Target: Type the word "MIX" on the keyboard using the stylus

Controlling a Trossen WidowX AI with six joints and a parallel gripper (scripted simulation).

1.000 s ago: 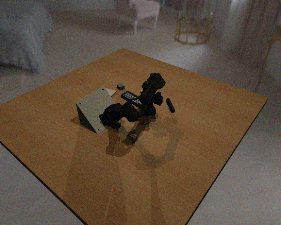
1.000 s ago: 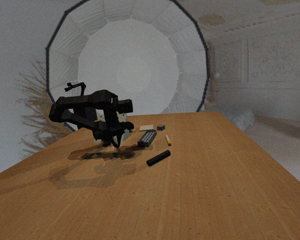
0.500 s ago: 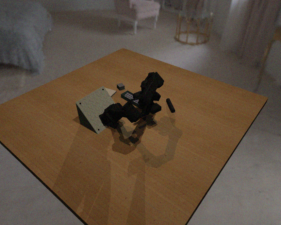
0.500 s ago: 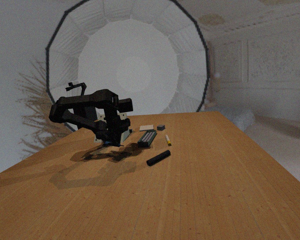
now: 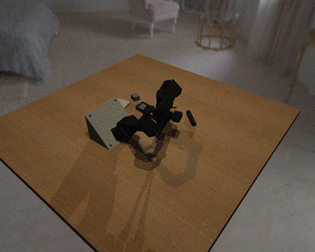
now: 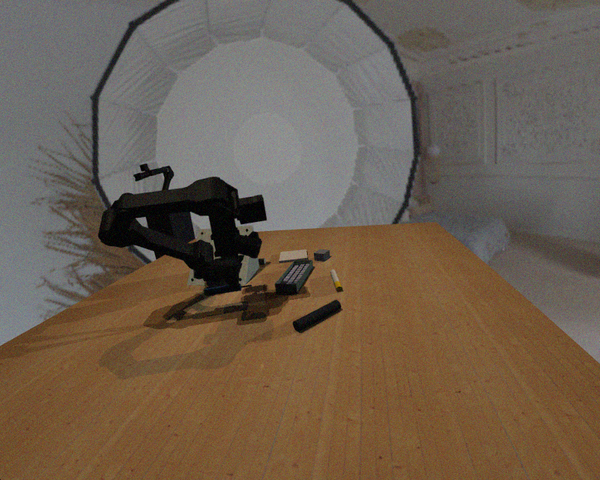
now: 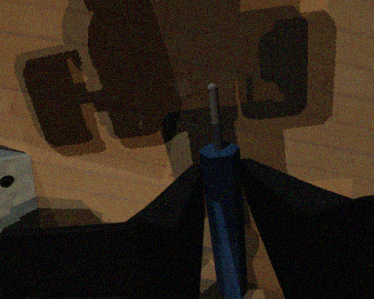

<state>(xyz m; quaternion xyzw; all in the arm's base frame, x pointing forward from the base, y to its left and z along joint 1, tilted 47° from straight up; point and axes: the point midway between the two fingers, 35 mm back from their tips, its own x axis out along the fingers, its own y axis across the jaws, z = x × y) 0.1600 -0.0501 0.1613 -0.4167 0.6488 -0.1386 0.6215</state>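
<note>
My gripper (image 6: 227, 286) (image 7: 221, 170) is shut on the blue stylus (image 6: 217, 290) (image 7: 224, 213). The stylus lies between the two dark fingers, and its thin grey tip points up and away from them in the wrist view. In the exterior view it is nearly level, a little above the table top. The dark keyboard (image 5: 141, 106) (image 6: 296, 273) with pale keys lies beyond the gripper. In the exterior view it is to the right of the gripper, apart from it. The arm hides much of the keyboard in the top view. The keyboard is out of the wrist view.
A pale green wedge (image 5: 104, 116) (image 7: 10, 169) stands beside the arm. A black cylinder (image 5: 191, 118) (image 6: 317, 316) and a yellow-and-white marker (image 5: 174, 106) (image 6: 336, 280) lie near the keyboard. A grey block (image 5: 135, 97) (image 6: 321, 255) and a white pad (image 5: 125, 103) (image 6: 293, 256) are behind it.
</note>
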